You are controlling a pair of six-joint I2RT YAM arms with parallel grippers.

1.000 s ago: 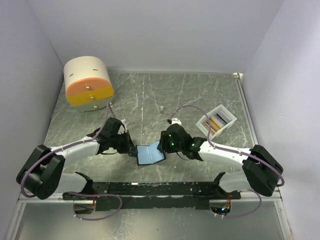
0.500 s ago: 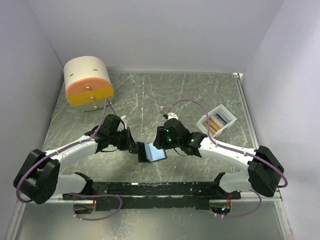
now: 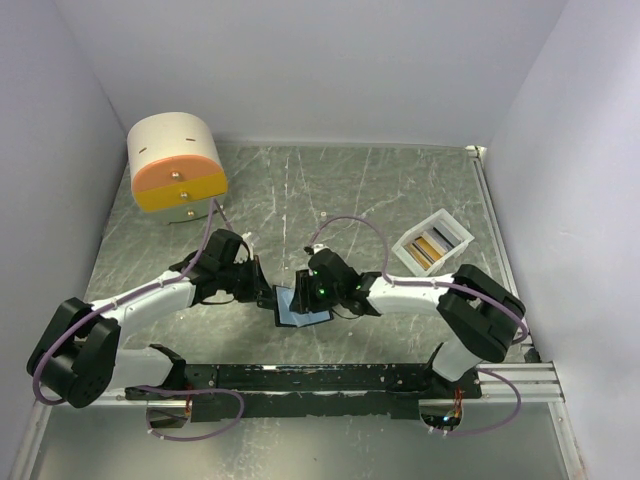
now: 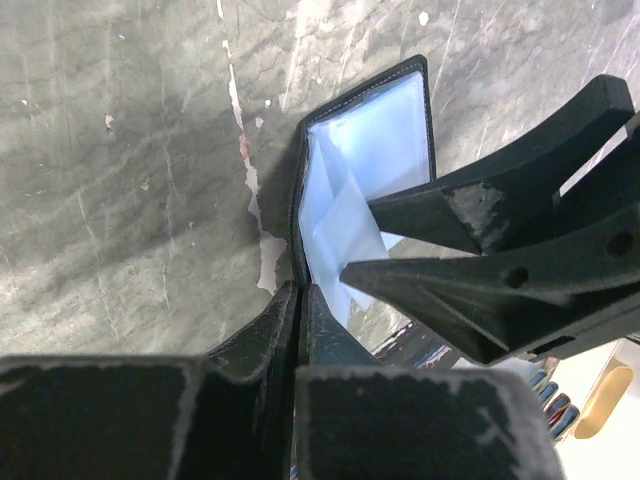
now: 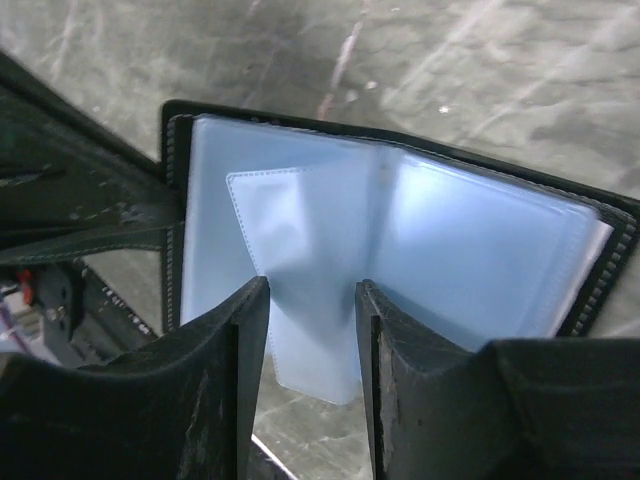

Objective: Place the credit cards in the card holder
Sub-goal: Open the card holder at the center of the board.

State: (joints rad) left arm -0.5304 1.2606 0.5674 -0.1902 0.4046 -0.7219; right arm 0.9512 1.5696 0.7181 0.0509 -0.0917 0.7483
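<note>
The card holder point(image 3: 303, 305) is a black bifold with bluish-grey clear pockets, standing partly open on the table between both grippers. My left gripper point(image 3: 270, 297) is shut on its left cover edge; in the left wrist view the jaws point(image 4: 297, 290) pinch the black cover point(image 4: 365, 150). My right gripper point(image 3: 312, 293) is open, with its tips point(image 5: 312, 285) against the inner pockets point(image 5: 450, 230) and a loose pocket leaf point(image 5: 310, 300) hanging between the fingers. The credit cards point(image 3: 432, 245), gold-orange and dark, lie in the white tray at the right.
The white open-topped tray point(image 3: 447, 222) sits at the right, near the side wall. A round cream-and-orange drawer box point(image 3: 177, 167) stands at the back left. The arm mounting rail point(image 3: 320, 378) runs along the near edge.
My right gripper has moved left into the card holder. The holder has stayed about as wide and in about the same place. My left gripper keeps its hold.
</note>
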